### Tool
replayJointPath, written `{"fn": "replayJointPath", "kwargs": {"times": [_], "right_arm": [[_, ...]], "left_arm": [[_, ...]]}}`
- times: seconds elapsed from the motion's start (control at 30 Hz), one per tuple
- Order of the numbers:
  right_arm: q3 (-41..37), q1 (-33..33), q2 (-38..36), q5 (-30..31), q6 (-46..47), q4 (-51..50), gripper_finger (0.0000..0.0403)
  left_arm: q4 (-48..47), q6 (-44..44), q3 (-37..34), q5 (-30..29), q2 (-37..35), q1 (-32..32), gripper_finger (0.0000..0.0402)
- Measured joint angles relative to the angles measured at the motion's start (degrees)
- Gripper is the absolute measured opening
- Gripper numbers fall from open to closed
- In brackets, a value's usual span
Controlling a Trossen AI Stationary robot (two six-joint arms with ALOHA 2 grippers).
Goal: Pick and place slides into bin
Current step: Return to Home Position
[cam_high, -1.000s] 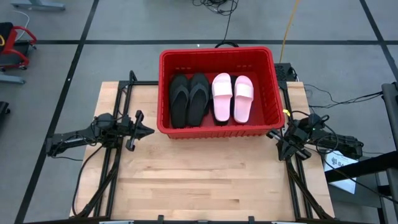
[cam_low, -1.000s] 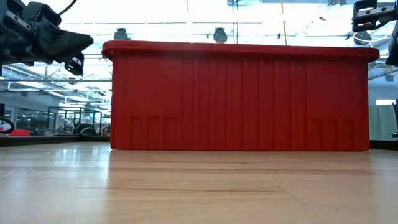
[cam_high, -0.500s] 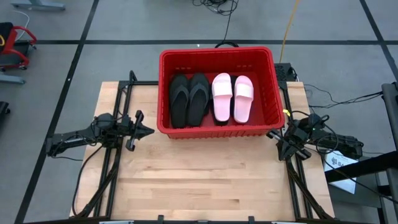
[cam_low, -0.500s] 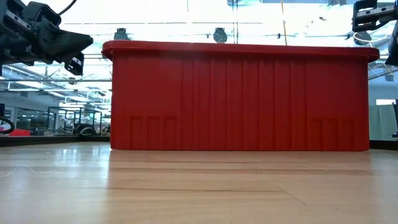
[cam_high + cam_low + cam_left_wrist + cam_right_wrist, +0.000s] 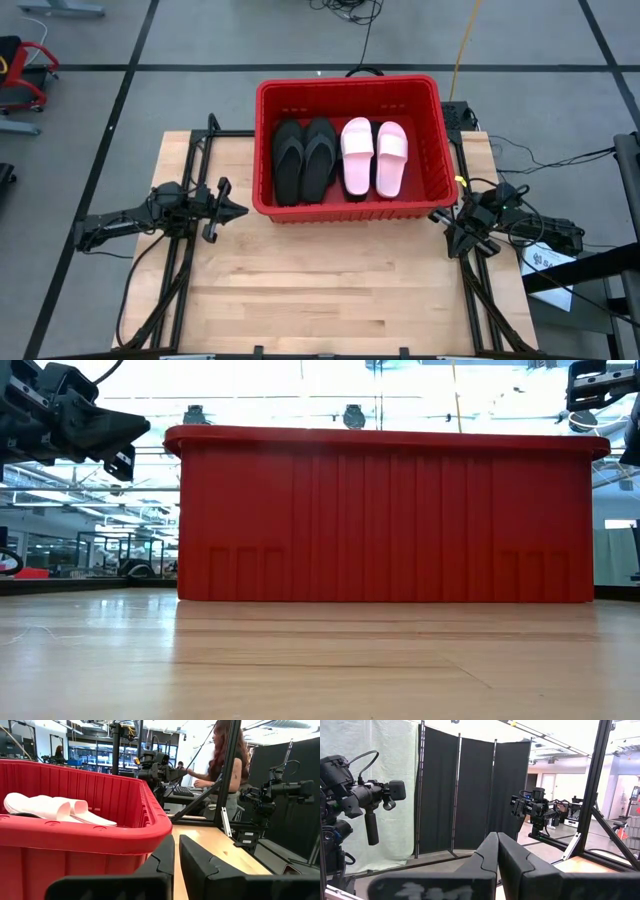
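Note:
The red bin (image 5: 432, 150) stands at the table's far middle; it also shows in the low view (image 5: 385, 515) and the left wrist view (image 5: 75, 835). Inside lie a black pair of slides (image 5: 304, 158) and a pale pink pair (image 5: 374, 156), the pink pair on top of other black footwear; the pink ones show in the left wrist view (image 5: 50, 809). My left gripper (image 5: 240, 210) is shut and empty just left of the bin's near left corner. My right gripper (image 5: 437, 216) is shut and empty at the bin's near right corner, by the table's right edge.
The bare wooden table top (image 5: 330, 290) lies in front of the bin. Black frame rails (image 5: 480, 300) run along the table's left and right sides. A person (image 5: 227, 770) stands at a bench beyond the table.

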Motion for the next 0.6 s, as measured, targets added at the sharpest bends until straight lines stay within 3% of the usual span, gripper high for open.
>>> {"fn": "replayJointPath", "kwargs": {"times": [0.6], "right_arm": [[0.0, 0.0, 0.0, 0.0, 0.0, 0.0, 0.0000]], "left_arm": [[0.0, 0.0, 0.0, 0.0, 0.0, 0.0, 0.0004]]}}
